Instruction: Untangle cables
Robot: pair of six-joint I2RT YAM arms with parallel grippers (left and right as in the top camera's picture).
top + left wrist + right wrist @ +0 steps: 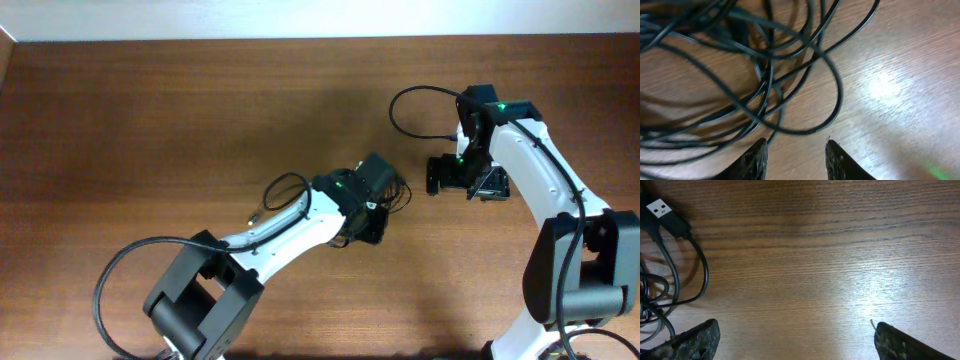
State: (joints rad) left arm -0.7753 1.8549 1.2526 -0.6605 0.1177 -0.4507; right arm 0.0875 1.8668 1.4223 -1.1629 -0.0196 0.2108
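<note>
Over on the left, the white-and-black left arm (290, 225) stretches low and diagonally across the brown wooden counter (150, 120). Its left claw (795, 160) is drawn fairly narrow but not closed, with bare wood between the tips. The thin black cables (765, 65) lie in a loose tangle just ahead of it. One strand passes right beside a tip, and none is pinched. Further right, the right arm (535, 170) reaches up the counter and folds back toward the middle. Its right claw (795, 342) gapes wide and holds nothing. A black cable's silver-tipped flat plug (664, 211) lies off to one side, near but apart.
</note>
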